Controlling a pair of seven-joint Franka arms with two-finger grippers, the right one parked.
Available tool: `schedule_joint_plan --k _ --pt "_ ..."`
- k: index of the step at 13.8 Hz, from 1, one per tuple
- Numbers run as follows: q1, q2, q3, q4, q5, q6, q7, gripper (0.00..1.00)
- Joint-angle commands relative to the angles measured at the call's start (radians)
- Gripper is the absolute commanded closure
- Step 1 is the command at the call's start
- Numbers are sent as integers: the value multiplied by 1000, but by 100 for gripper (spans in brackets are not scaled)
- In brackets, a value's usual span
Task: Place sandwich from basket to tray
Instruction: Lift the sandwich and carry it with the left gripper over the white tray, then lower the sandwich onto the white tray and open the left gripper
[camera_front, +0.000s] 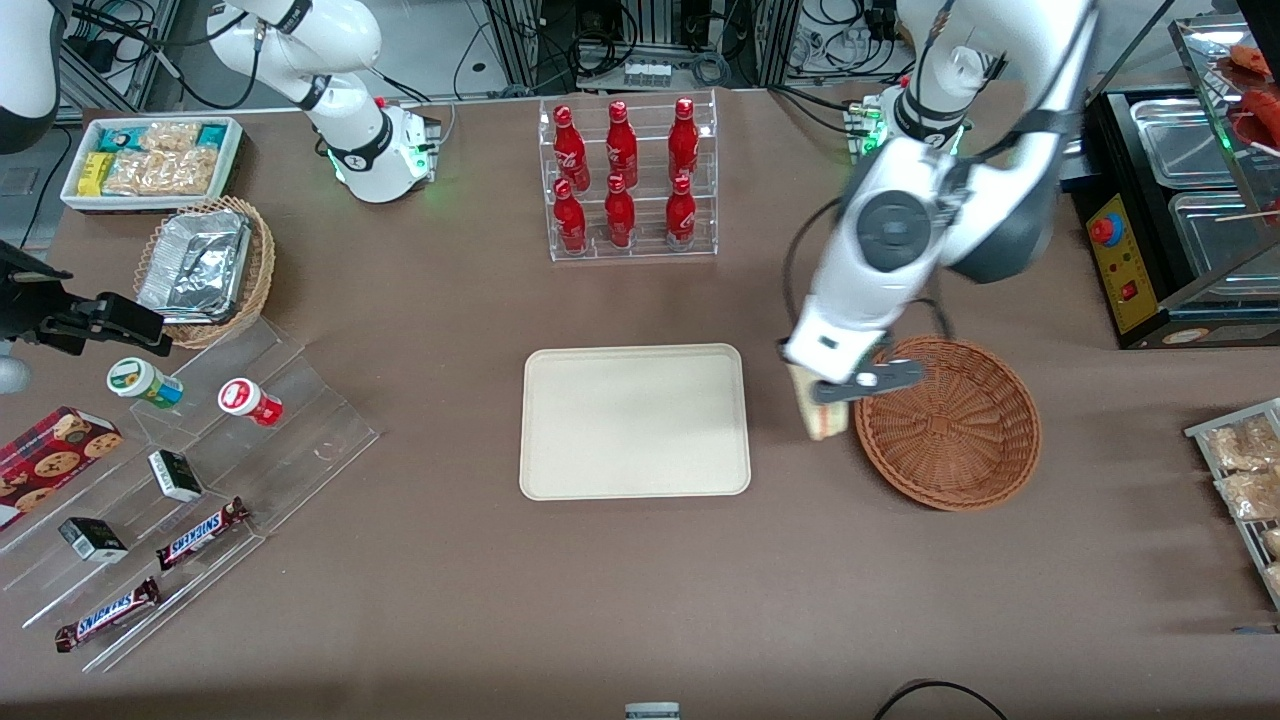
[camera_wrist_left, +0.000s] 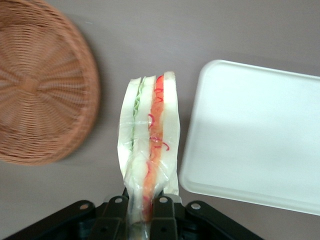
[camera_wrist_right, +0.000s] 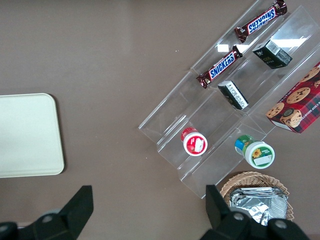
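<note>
I saw my pincer (camera_front: 838, 392) hanging above the table (camera_front: 640, 590), in the gap between the basket (camera_front: 950, 425) and the tray (camera_front: 634, 421). Its fingers (camera_wrist_left: 118, 212) were pinching the sandwich (camera_wrist_left: 149, 150) by one end, so the wedge hung clear of both. From the tray's centre in the front view, the sandwich lay at about three o'clock, just past the rim; the basket sat farther out on that same line. The basket held nothing I could see.
</note>
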Motion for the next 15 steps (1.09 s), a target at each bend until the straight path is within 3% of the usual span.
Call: schedule_joint_plan --k 1,6,12,15 --pt "-74 202 14 226 10 -26 -59 100" --pt "-191 394 14 386 10 15 -88 100" --pt "-272 488 17 427 13 178 -116 100" --pt "-290 537 18 464 67 189 -173 100"
